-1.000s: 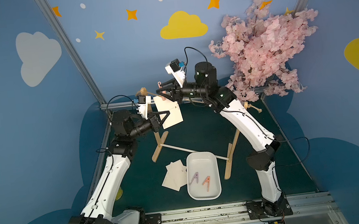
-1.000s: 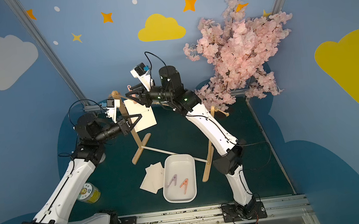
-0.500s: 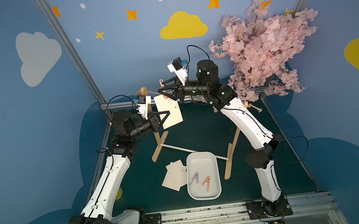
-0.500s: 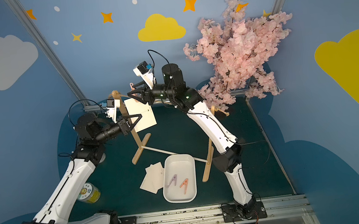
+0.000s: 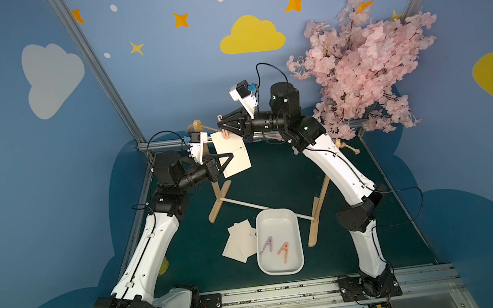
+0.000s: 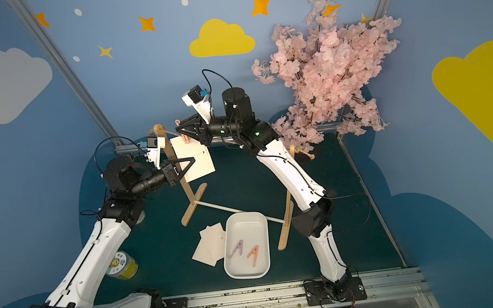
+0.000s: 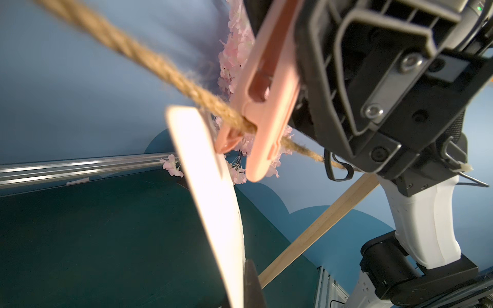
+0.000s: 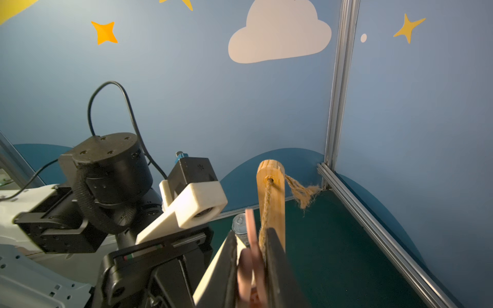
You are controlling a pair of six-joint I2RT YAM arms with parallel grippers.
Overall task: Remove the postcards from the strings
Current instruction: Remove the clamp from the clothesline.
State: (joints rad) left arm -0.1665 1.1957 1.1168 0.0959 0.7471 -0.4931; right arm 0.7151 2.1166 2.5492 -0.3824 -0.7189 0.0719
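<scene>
Postcards (image 5: 238,241), two overlapping, lie on the dark green table (image 5: 272,174) just beside a white tray (image 5: 275,227) holding a lilac clip (image 5: 266,245) and an orange clip (image 5: 284,249); a yellow can (image 6: 122,265), label unreadable, stands at the table's left side. Farther back, the left gripper (image 5: 230,159) is clamped on a third postcard (image 5: 237,152) hanging at the twine (image 7: 160,66), the right gripper (image 5: 222,122) pinched on the pink clothespin (image 7: 266,106) there. Behind, pink blossoms (image 5: 364,62) stand against blue walls (image 5: 166,75) with clouds and stars.

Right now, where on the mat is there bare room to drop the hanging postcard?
Bare mat behind the dowel, and more between the tray and the right arm. Crowded: left of the tray, where two loose postcards overlap; the tray itself holds two clothespins; a can sits by the left arm.
</scene>
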